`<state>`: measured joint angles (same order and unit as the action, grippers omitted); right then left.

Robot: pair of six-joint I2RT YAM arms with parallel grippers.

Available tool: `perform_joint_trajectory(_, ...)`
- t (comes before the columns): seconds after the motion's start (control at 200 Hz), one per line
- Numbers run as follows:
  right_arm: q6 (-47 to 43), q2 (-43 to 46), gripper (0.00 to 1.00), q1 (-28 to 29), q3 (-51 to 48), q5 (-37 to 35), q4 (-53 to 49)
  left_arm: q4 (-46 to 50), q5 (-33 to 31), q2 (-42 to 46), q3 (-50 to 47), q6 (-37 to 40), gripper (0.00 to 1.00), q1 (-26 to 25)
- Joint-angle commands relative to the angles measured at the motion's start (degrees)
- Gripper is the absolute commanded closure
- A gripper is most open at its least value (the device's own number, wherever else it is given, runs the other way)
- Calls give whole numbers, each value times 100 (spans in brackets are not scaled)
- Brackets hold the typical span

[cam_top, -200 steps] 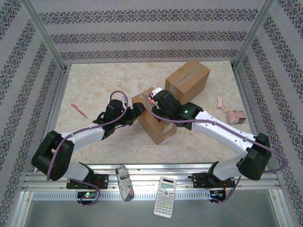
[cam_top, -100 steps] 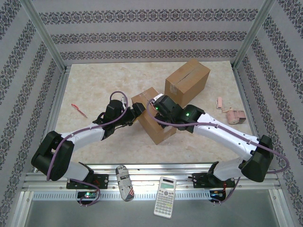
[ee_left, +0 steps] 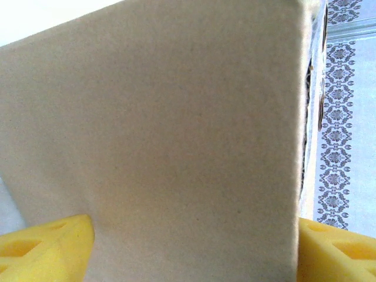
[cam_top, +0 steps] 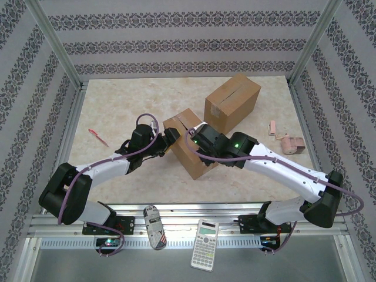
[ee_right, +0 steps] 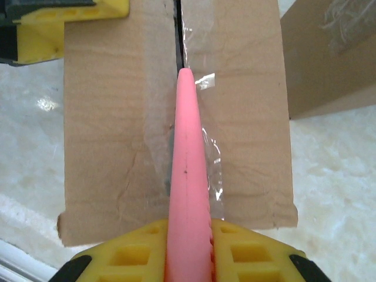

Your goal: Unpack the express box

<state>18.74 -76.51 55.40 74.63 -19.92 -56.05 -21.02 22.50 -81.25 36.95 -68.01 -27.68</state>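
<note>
While its flaps lie flat and shut, the box (cam_top: 195, 163) is judged not yet unpacked. It is set on the middle of the table (cam_top: 117, 106), top side up.

Clear tape (ee_right: 207, 154) is seen wrinkled and torn along the top seam (ee_right: 177, 35). How much of it is cut through cannot be told. A pink cutter (ee_right: 187, 164) is laid along that seam, its tip at the dark gap between the flaps.

The cutter is clamped between the nearly closed fingers of the right gripper (ee_right: 189, 251), which is held over the near end of the box.

The far left end of the box is braced by the left gripper (cam_top: 170, 140). Its yellow fingers (ee_left: 44, 249) are spread wide, one on each side of the cardboard, and a hold on the box is judged likely.

Done so far, by the look of it: box steadied, cutter brought to the tape. Left: tape slit, flaps lifted, contents taken out. Nothing from inside is seen.

A second box (cam_top: 232, 100) is stood just behind and right of the box. A red pen (cam_top: 97, 137) is left well to its left, and a calculator (cam_top: 205, 236) well in front of it.
</note>
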Motion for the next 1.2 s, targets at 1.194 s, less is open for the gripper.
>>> perform_joint_trajectory(1.194, 2672, 823, 100, 1224, 625, -521, -4098, 537, -314, -264, -294, -66, 18, 166)
